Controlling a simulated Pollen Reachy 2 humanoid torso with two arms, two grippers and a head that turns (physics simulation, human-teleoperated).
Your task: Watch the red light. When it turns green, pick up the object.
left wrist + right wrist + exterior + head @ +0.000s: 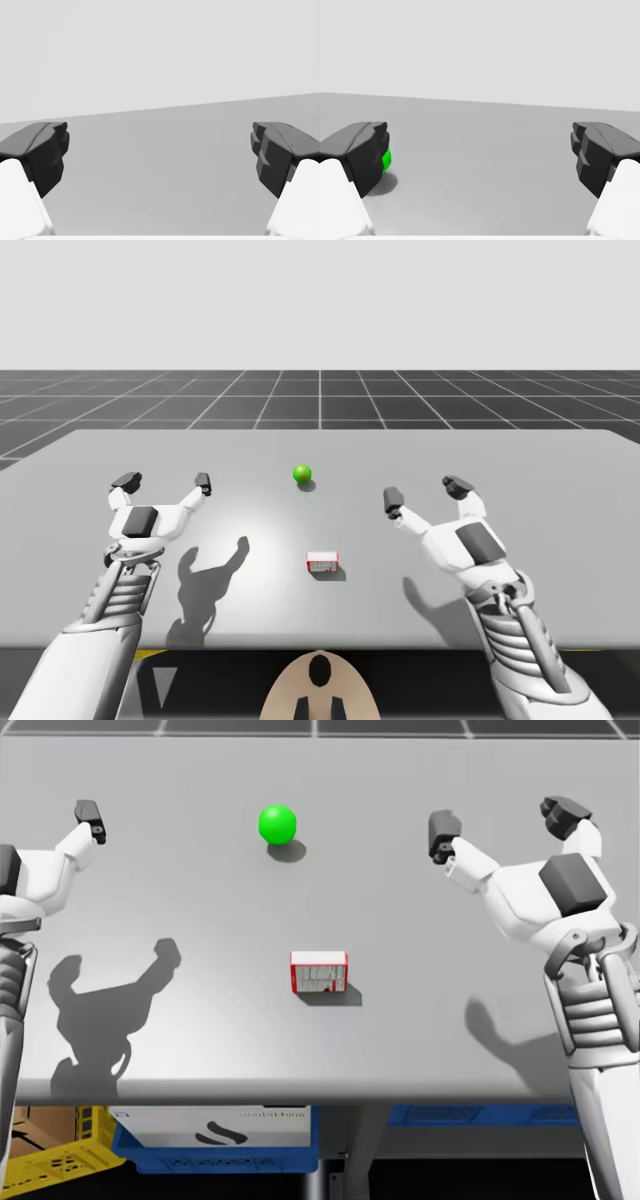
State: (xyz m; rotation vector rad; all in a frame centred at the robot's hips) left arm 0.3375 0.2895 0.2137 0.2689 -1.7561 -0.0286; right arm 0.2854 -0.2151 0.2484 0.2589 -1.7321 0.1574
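The light (pixel 302 474) showed green, so I judged it time to go. The small red-and-white box (pixel 322 562) lay untouched on the surface (pixel 520 455) between my left claw (pixel 165 481) and right claw (pixel 425 493), both wide open, empty, poised to reach

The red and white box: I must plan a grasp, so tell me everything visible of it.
The red and white box is small and rectangular, with red edges and a pale face, cardboard by its look. It stands on a long narrow side on the grey table, near the front edge, about midway across. Only the table touches it; the green light sits apart, farther back.
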